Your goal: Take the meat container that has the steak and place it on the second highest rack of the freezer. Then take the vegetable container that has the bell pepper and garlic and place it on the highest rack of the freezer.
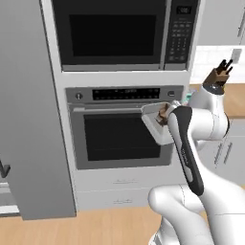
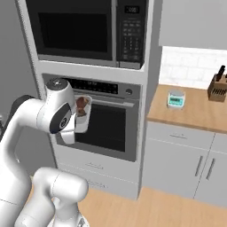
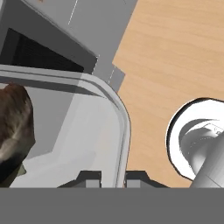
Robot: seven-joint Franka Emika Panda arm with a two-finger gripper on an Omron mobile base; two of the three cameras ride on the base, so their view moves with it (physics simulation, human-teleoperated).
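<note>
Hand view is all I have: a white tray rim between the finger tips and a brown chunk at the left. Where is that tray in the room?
Observer: The meat container hangs in the air in front of the wall oven, pinched at its rim by the hand.
Operator: Anything in it besides the chunk?
Observer: From the right base view I see just the steak, sitting toward one end.
Operator: What is beside the oven?
Observer: A wooden counter to its right, carrying a knife block and a small teal box.
</note>
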